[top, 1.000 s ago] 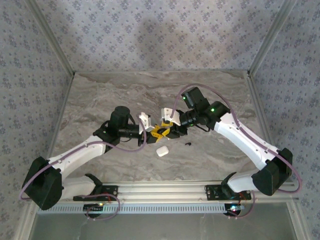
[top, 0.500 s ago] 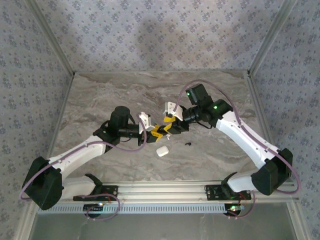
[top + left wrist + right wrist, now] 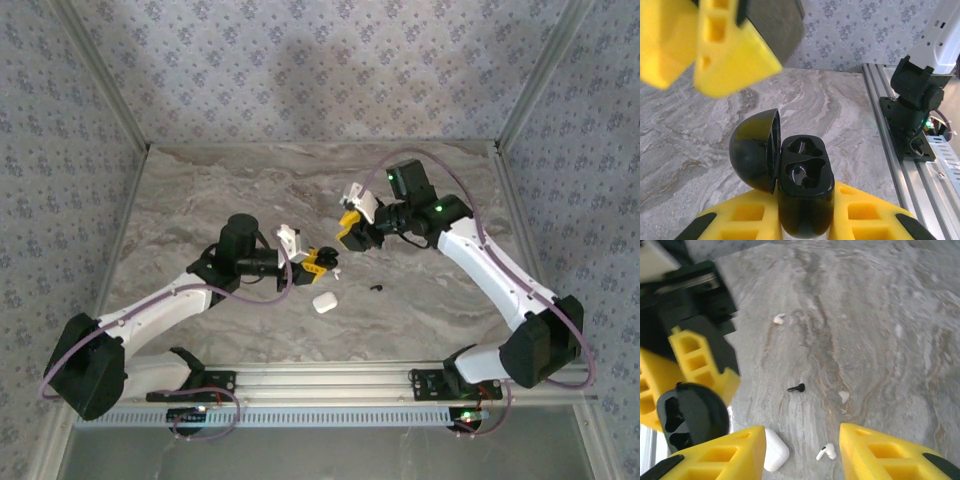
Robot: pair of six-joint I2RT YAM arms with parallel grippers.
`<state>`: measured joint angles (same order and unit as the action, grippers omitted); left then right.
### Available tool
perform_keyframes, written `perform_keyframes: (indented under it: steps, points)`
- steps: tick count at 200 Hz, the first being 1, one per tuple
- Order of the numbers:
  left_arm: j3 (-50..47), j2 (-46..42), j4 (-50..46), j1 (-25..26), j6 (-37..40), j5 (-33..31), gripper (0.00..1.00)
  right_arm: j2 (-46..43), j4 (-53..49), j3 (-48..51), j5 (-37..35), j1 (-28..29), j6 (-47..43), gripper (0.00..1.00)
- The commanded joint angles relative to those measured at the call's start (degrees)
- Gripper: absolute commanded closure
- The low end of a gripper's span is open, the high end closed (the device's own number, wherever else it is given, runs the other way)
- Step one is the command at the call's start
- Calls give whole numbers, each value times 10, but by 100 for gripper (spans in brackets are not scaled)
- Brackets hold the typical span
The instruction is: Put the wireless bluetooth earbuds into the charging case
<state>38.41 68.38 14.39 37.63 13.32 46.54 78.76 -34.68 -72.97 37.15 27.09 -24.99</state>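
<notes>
Top external shows the grey marbled table [image 3: 200, 200], where the left gripper [image 3: 318, 260] is clamped on a glossy black open-lidded case [image 3: 805, 175], both sockets empty. Over it the right gripper [image 3: 801, 432] hangs with yellow fingers apart, holding nothing. Below lies the small glossy white rounded charging case [image 3: 775, 455], with one tiny white stemmed earbud [image 3: 829, 451] just beside it. The other earbud [image 3: 779, 318] sits well apart, a tiny black stemmed piece [image 3: 796, 388] between them.

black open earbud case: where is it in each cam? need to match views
Top external: black open case near picture centre.
Left wrist: bottom centre, lid swung left, both sockets showing.
Right wrist: lower left, partly cut off by the near finger.
Shared landmark: left gripper's yellow fingers, clamped on the case.
</notes>
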Motion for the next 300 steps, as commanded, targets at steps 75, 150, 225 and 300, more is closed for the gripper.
perform_keyframes:
  steps: [75,150,225,300]
  points:
    - [-70,37,139,0,-82,-128,79,-23,-141,93,-225,-32,572,54]
    - [-75,45,152,0,-81,-126,79,55,-107,194,-234,-32,706,51]
    - [-76,42,150,0,-76,-131,80,161,-42,185,-214,-36,712,50]
    - [-74,42,143,0,-72,-135,80,207,-6,151,-192,-35,710,57]
